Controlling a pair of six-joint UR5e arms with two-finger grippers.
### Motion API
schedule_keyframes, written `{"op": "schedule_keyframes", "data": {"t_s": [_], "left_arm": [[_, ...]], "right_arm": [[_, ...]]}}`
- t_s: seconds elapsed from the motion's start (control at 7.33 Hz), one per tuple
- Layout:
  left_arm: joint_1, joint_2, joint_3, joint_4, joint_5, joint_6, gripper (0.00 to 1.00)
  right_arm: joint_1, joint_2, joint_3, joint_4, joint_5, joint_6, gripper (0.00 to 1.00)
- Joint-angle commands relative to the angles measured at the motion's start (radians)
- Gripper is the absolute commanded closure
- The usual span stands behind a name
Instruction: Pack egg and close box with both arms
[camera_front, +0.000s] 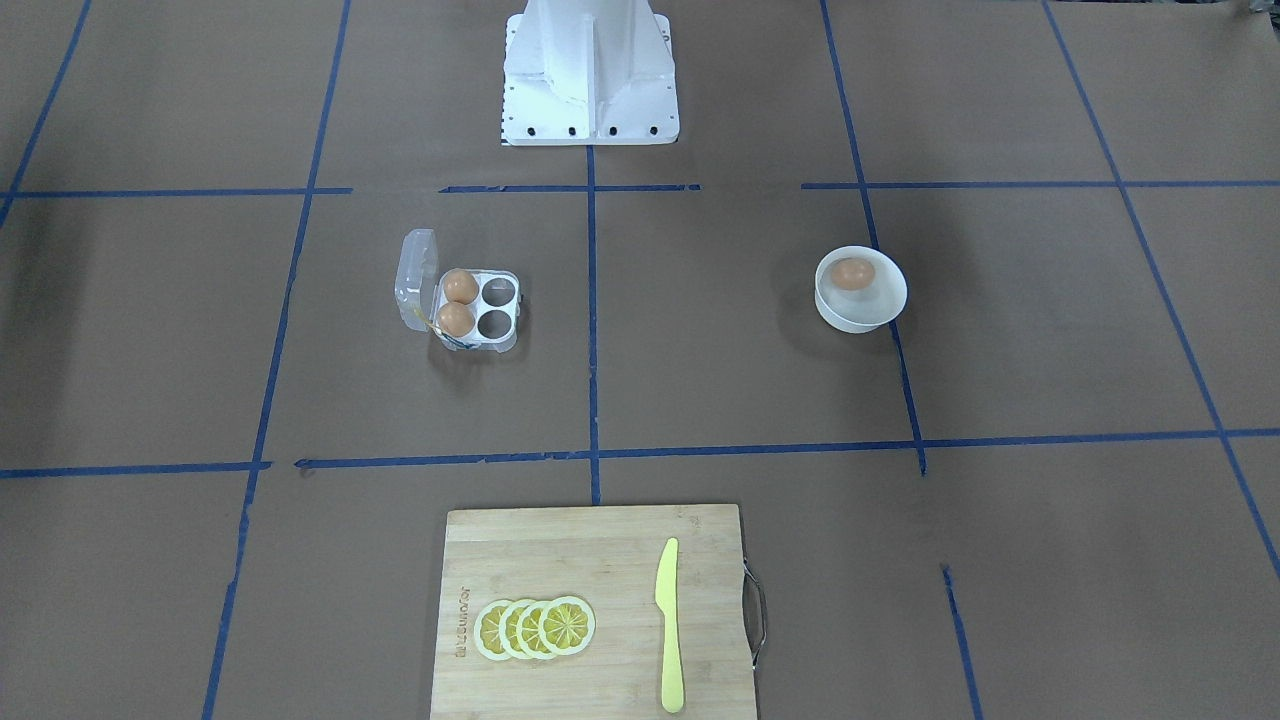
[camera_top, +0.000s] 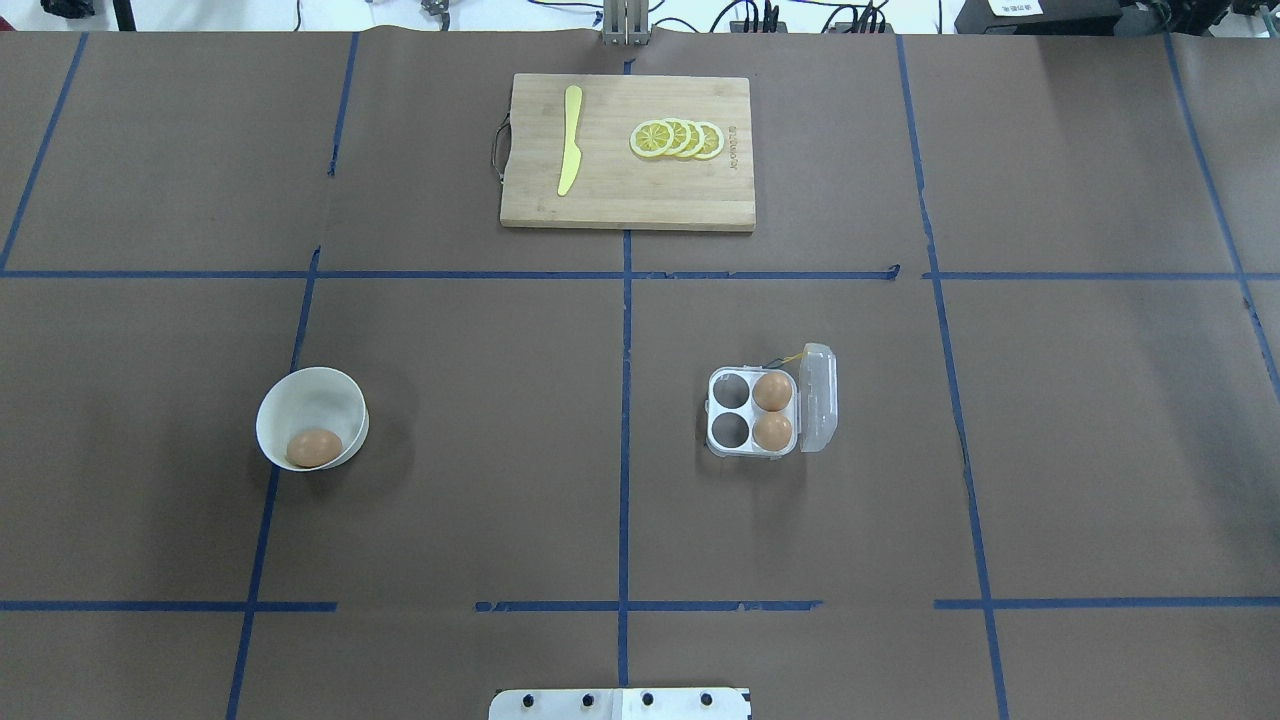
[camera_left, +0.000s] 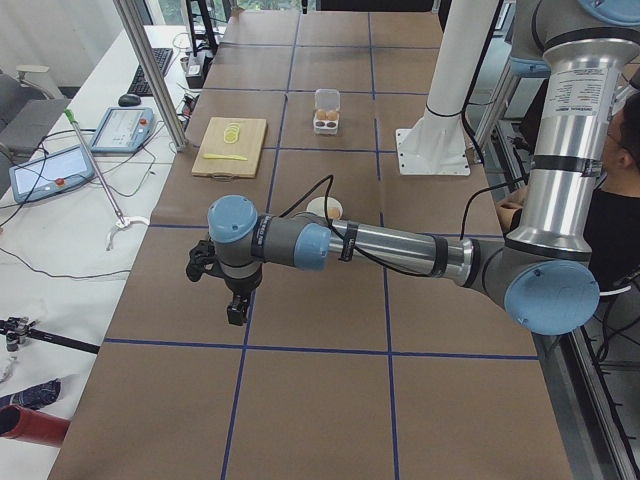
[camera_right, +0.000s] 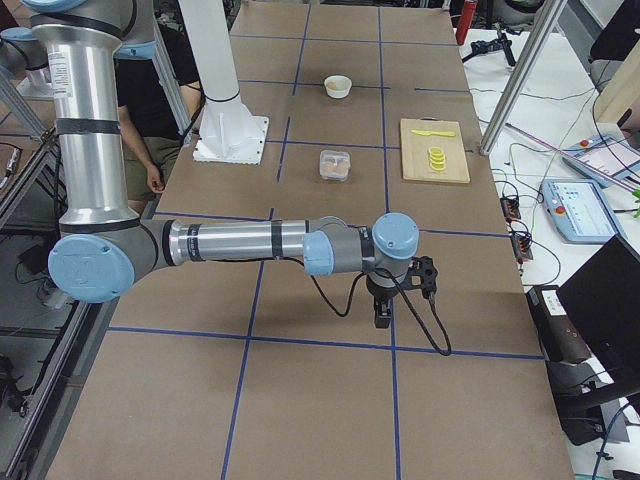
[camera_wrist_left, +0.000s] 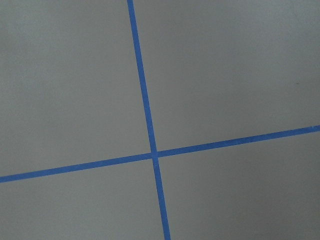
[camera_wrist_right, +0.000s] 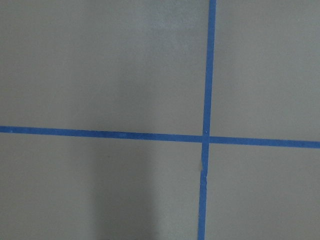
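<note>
The egg (camera_front: 852, 273) is orange-brown and lies in a round white bowl (camera_front: 862, 315); it also shows in the overhead view (camera_top: 314, 448). The box (camera_top: 730, 412) is a clear four-cell carton with its lid (camera_top: 819, 398) open and two brown eggs (camera_top: 772, 391) in the cells beside the lid. The other two cells are empty. My left gripper (camera_left: 237, 305) hangs over the table's end, far from the bowl. My right gripper (camera_right: 381, 312) hangs over the opposite end, far from the box. I cannot tell whether either is open. Both wrist views show only brown table and blue tape.
A wooden cutting board (camera_top: 620, 200) with lemon slices (camera_top: 677, 138) and a yellow knife (camera_top: 570, 152) lies at the far middle edge. The white robot base (camera_front: 590, 75) stands at the near middle. A person sits beside the base in the exterior right view (camera_right: 150, 110).
</note>
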Motion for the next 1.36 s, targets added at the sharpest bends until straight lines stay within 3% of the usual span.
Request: {"op": "schedule_keyframes", "data": {"t_s": [0.0, 1.23], "left_arm": [[0.001, 0.000, -0.016, 0.027, -0.002, -0.008, 0.00], [0.023, -0.034, -0.040, 0.057, 0.001, 0.001, 0.00]], "right_arm": [[0.007, 0.000, -0.001, 0.001, 0.012, 0.004, 0.00], [0.006, -0.002, -0.053, 0.015, 0.011, 0.006, 0.00]]}}
